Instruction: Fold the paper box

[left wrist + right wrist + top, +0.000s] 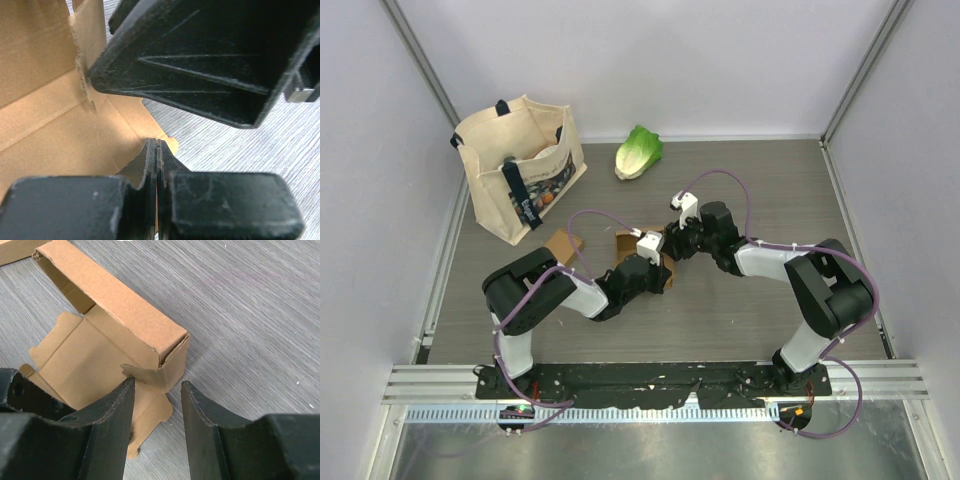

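Over to the right gripper (157, 385) first: spread apart, nothing pinched, straddling the near corner of the paper box (125, 315). Lined up that way, most likely, to catch the small ragged tab poking in between the fingers (110, 420) and tuck it home. Just beyond the fingertips: one side wall raised and folded over, floor panel flat on the grey table (250, 315), end flaps splayed out.

Now the left gripper (156, 145): pressed tight together, low against the box's flat panel, apparently pinning the cardboard against sliding under the other arm's push. Pinching a thin flap edge, or merely shut beside it? Impossible to tell.

From above: both grippers nose to nose mid-table, box right under them and running off to their left, only half formed. Well apart at the back: tote bag (520, 170) and lettuce (638, 152).
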Robot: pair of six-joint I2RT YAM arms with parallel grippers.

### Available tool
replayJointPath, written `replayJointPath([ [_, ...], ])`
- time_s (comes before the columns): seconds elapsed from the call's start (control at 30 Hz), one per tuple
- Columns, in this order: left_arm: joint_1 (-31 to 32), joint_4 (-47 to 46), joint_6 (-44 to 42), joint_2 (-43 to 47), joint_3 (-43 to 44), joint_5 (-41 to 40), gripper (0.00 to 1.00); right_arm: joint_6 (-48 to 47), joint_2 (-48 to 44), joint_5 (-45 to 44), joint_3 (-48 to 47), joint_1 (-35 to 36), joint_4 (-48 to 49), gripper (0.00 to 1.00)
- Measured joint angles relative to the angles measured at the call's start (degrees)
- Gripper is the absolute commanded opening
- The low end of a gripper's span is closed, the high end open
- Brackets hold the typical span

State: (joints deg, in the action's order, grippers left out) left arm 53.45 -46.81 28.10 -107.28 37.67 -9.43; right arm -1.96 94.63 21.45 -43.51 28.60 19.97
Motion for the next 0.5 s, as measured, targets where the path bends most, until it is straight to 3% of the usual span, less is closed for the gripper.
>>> replayJointPath([
  [0.2,0.00,-0.15,-0.02,0.00,-0.11,0.02,0.00,-1.57,2.97,-2.12,-1.18,1.81,2.54,0.45],
  [0.5,-0.02,-0.35,-0.04,0.00,-0.26,-0.04,0.00,-2.84,3.89,-8.52,-0.92,5.14,6.82,0.12],
])
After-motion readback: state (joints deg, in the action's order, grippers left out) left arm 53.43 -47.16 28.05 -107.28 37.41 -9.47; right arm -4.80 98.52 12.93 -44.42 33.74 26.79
